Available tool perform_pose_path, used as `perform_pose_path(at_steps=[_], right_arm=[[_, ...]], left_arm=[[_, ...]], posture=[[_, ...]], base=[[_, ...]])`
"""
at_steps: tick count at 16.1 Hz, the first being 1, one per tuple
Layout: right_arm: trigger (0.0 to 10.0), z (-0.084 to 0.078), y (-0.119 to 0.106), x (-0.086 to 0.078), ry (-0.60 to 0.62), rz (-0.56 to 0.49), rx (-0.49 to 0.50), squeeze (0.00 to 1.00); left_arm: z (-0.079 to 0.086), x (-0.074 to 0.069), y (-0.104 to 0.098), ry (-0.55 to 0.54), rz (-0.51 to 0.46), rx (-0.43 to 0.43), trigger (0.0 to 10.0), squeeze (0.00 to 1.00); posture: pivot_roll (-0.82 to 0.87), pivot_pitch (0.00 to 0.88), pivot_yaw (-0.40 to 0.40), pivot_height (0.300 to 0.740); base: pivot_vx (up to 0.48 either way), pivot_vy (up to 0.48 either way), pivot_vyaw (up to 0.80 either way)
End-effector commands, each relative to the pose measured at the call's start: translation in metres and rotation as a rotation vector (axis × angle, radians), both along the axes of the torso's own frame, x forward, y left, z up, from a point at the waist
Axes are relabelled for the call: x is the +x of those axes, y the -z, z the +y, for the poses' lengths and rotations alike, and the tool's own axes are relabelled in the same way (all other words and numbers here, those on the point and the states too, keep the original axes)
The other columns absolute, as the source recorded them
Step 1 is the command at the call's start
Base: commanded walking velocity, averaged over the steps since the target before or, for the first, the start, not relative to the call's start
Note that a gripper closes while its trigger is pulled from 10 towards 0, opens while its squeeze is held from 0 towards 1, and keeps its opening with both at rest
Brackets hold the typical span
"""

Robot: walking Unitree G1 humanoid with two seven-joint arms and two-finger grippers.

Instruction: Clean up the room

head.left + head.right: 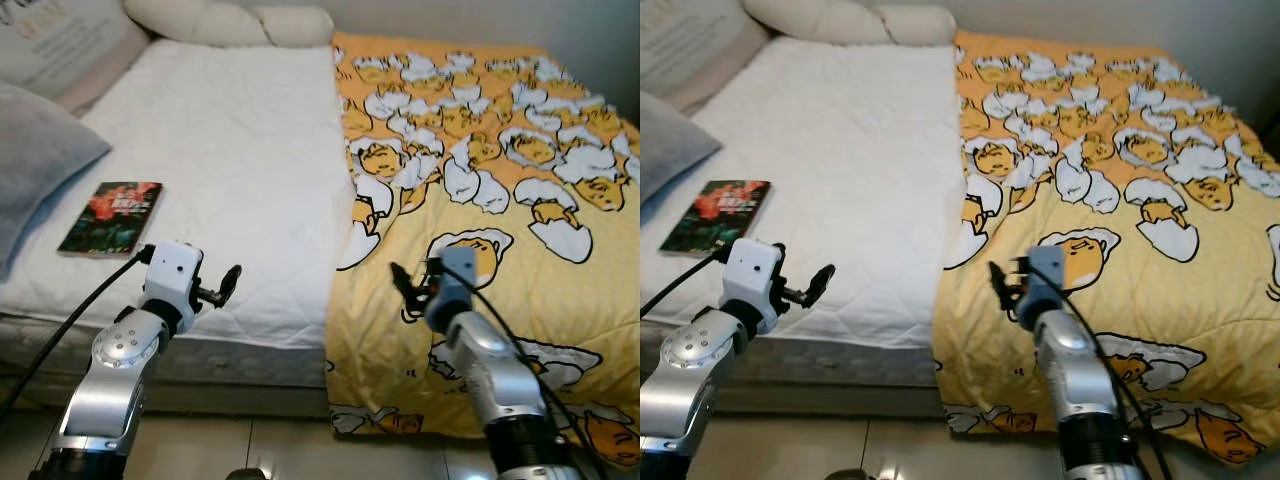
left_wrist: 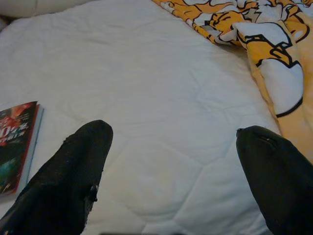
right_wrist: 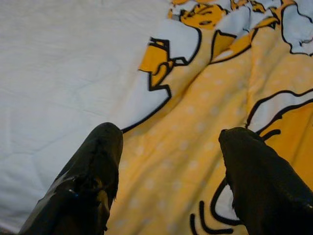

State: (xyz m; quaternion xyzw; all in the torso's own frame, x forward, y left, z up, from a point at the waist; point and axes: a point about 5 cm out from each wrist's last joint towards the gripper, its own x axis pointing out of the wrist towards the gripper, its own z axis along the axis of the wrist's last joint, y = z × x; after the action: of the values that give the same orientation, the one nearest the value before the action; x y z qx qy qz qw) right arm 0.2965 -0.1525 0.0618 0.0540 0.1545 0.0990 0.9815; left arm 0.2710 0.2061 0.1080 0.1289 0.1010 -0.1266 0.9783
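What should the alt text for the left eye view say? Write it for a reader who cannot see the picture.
A bed with a white mattress cover has a yellow cartoon-print blanket covering its right half. A book lies on the white left half near a grey pillow. The left gripper and right gripper are raised over the near edge.

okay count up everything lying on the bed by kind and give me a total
Book: 1
Yellow blanket: 1
Grey pillow: 1
Cream pillows by the wall: 2
Printed cushion: 1
Total: 6
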Motion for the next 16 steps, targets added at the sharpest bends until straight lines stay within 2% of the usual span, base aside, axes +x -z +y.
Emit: perform_pose_path(at_steps=[1, 9, 11, 14, 15, 16], right_arm=[[10.0, 0.003, -0.004, 0.004, -0.019, -0.006, 0.016, 0.00], [10.0, 0.011, -0.004, 0.011, -0.114, 0.007, -0.021, 0.00], [10.0, 0.018, -0.005, 0.016, -0.194, 0.001, -0.070, 0.00], [10.0, 0.026, -0.007, 0.023, -0.230, -0.003, -0.068, 0.00], [10.0, 0.027, -0.007, 0.023, -0.232, 0.008, -0.037, 0.00], [10.0, 0.030, -0.005, 0.023, -0.269, 0.023, -0.049, 0.00]], left_arm=[[0.002, 0.000, 0.001, 0.000, 0.007, 0.008, 10.0, 0.00], [0.007, -0.001, 0.001, -0.018, 0.007, 0.009, 10.0, 0.00], [0.008, -0.001, 0.000, -0.021, 0.006, 0.013, 10.0, 0.00], [0.011, -0.002, -0.002, -0.019, 0.007, 0.023, 10.0, 0.00], [0.012, -0.002, -0.002, -0.019, 0.008, 0.027, 10.0, 0.00], [0.013, -0.002, -0.002, -0.013, 0.011, 0.033, 10.0, 0.00]], posture=[[0.15, 0.000, -0.031, 0.740], [0.15, 0.000, -0.036, 0.740], [0.16, 0.000, -0.034, 0.740], [0.17, 0.000, -0.029, 0.740], [0.17, 0.000, -0.028, 0.740], [0.17, 0.000, -0.027, 0.740]], base=[[0.315, 0.000, 0.00], [0.316, 0.000, 0.00], [0.315, 0.000, 0.00], [0.312, 0.000, 0.74], [0.292, 0.000, 0.00], [0.000, 0.000, 0.00]])
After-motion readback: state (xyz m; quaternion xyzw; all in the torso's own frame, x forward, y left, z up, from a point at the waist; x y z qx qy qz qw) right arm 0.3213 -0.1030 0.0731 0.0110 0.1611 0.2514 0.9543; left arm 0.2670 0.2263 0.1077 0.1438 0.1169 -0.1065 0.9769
